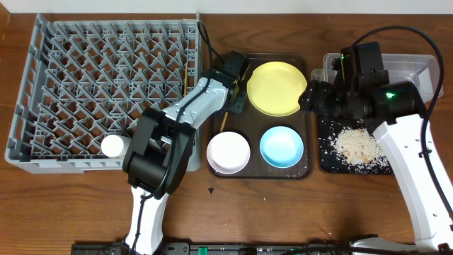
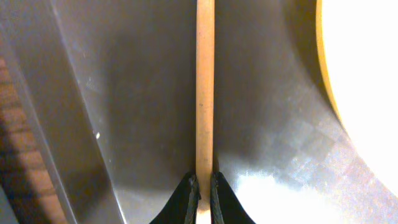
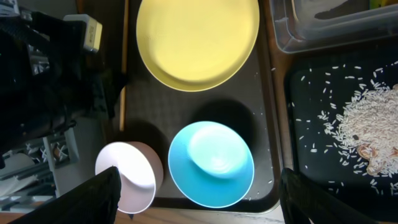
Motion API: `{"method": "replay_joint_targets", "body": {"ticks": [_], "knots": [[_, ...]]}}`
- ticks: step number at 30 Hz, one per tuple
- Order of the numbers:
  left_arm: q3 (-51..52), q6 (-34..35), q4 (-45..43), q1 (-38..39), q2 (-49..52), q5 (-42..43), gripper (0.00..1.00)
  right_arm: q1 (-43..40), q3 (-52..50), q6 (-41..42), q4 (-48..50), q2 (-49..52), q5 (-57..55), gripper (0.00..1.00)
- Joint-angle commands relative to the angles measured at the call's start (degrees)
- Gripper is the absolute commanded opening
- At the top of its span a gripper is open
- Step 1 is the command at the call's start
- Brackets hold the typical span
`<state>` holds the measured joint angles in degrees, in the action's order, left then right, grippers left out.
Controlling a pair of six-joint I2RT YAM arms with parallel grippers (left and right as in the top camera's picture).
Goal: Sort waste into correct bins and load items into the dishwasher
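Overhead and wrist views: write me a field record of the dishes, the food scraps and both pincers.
left pincer: shut on thin wooden chopstick, beside the plate
right pincer: open, holding nothing
round yellow plate: on dark brown serving tray
small white bowl: same tray, next to the blue bowl
small light blue bowl: same tray, empty
pale rice scraps: heaped on shallow black tray
grey plastic dish rack: holds none of these three dishes

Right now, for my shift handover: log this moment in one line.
left pincer: shut on chopstick | right pincer: open, empty | rice scraps: black tray
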<state>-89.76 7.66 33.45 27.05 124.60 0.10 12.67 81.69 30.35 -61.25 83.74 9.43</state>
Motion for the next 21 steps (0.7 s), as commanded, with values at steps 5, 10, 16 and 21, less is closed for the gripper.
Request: {"method": "replay_joint_targets", "body": {"ticks": [5,10,16,21], "knots": [[-2.58,0.59,3.96,-0.24,-10.84,0.96,0.08,-0.59,0.7,-0.83,-0.28,-0.5,0.28,0.79],[-2.58,0.55,9.35,-0.81,-20.59,-0.85,0.08,-0.59,0.7,-0.83,-0.31,-0.5,0.28,0.79],[-2.03,0.59,17.59,-4.26,-23.3,-7.98,0.12,-0.59,0.7,-0.83,-0.31,-0.5,0.28,0.79],[1.27,1.38,17.18,-8.94,-21.11,-7.43,0.12,-0.59,0.7,-0.83,-0.28,-0.5,0.28,0.79]]}}
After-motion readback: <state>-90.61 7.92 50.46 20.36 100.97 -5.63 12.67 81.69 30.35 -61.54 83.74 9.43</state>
